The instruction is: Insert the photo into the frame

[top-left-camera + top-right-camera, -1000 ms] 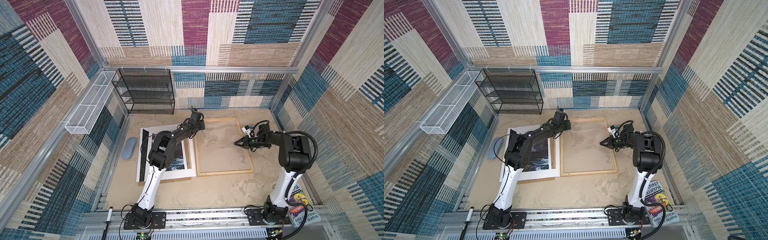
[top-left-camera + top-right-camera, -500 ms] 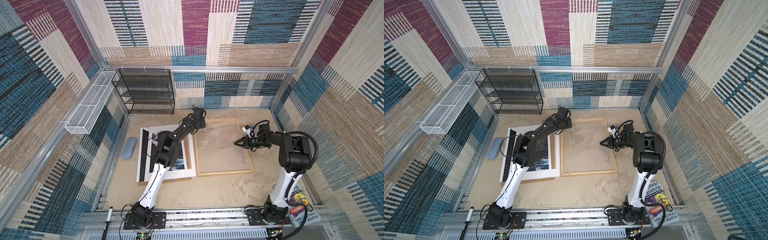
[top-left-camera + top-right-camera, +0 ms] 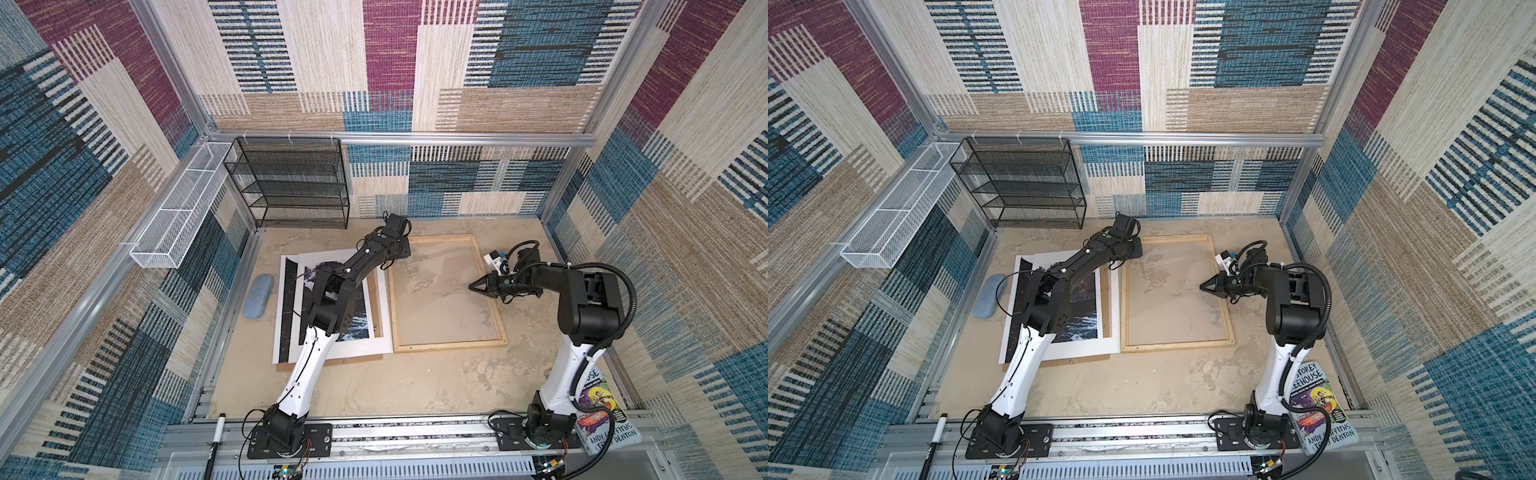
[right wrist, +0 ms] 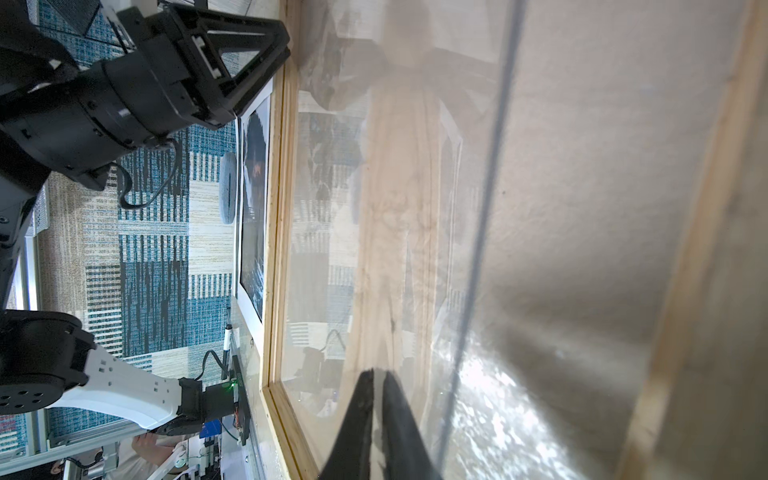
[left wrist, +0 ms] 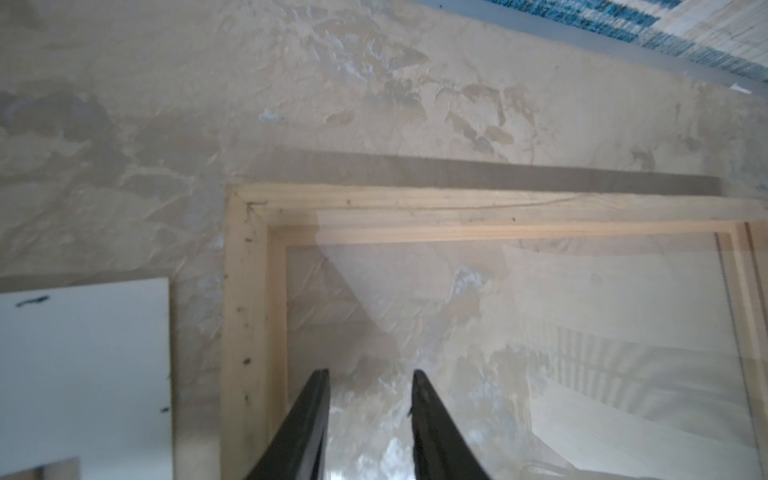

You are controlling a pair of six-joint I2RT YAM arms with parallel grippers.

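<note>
The frame (image 3: 449,345) of pale wood lies flat mid-table in both top views, its clear pane showing the table through it. Left of it the photo (image 3: 357,328), a dark waterfall print, shows through a white mat (image 3: 345,347) and is partly hidden by my left arm. My left gripper (image 3: 401,252) points down over the frame's far-left corner (image 5: 249,208). In the left wrist view the left gripper (image 5: 371,374) is open above the pane with nothing between its fingers. My right gripper (image 3: 471,286) is shut and empty, low over the pane near the frame's right strip (image 4: 681,249).
A brown backing board (image 3: 332,360) peeks from under the mat. A blue-grey case (image 3: 257,296) lies left of the mat. A black mesh shelf (image 3: 291,183) and a white wire basket (image 3: 178,212) stand at the back left. A book (image 3: 602,411) and a marker (image 3: 214,440) lie at the front rail.
My left gripper has turned a little, still over the frame's far-left corner, and its jaws have narrowed slightly. The right arm has not moved.
</note>
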